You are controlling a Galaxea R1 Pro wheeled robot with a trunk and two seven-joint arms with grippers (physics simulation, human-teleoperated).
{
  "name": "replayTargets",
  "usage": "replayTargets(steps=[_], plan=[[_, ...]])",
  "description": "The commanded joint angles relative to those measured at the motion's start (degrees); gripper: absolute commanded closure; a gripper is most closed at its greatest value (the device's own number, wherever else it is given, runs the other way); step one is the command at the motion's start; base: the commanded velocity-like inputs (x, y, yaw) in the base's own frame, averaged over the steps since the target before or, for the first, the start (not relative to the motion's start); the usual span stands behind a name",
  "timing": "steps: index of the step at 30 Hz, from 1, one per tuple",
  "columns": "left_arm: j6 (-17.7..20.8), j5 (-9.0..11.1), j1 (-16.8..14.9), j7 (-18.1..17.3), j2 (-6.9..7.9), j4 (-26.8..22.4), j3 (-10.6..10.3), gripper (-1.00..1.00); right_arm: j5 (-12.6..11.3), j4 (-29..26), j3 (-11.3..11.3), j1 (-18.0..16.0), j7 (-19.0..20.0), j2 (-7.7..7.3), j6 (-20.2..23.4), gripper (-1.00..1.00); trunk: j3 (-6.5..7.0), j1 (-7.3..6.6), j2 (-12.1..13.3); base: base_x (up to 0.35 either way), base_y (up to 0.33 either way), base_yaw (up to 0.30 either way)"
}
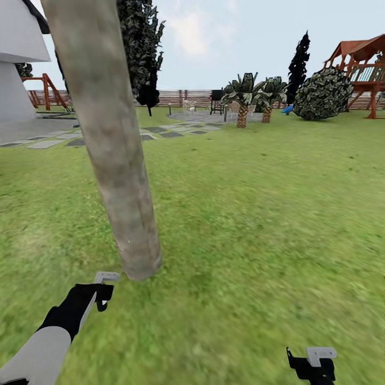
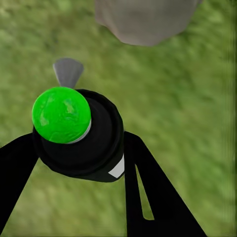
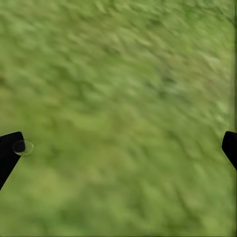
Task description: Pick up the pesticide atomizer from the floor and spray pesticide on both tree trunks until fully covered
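In the left wrist view the pesticide atomizer, a black bottle with a bright green cap, sits between the black fingers of my left gripper, which is shut on it. The head view has that left gripper low over the grass, just left of the base of a thick grey-beige tree trunk. The same trunk's base lies ahead of the atomizer, a short gap away. My right gripper hangs at the lower right, open over bare grass. Dark jagged foliage of a tree rises behind the trunk.
Open lawn stretches right of the trunk. Grey stepping stones and a white house lie far left. Palm-like plants, a round bush, a wooden play frame and a slat fence stand at the back.
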Motion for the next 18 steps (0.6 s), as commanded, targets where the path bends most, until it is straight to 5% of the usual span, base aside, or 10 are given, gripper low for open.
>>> replayTargets(steps=[1,7,12,18], plan=[[0.02,-0.01,0.00,-0.03,0.00,0.00,0.00,1.00,0.01,0.00,-0.02,0.00,0.00,0.00,0.02,-1.00,0.00,0.00,0.00,0.021,-0.037,0.001],[0.32,-0.01,-0.10,-0.28,-0.01,-0.90,-0.28,1.00,0.00,0.01,-0.09,0.00,-0.34,0.00,0.04,-1.00,0.00,0.00,0.00,0.003,-0.008,0.000],[0.47,-0.01,-0.76,-0.43,-0.15,-1.07,-0.36,1.00,0.00,0.06,-0.09,0.00,-0.35,0.00,0.04,-1.00,0.00,0.00,0.00,-0.250,0.000,0.000],[4.68,-0.13,-2.64,-0.60,-3.31,-4.53,-0.62,1.00,0.05,0.09,-0.09,0.00,-0.35,0.00,0.04,-1.00,0.00,0.00,0.00,-0.037,0.000,0.000]])
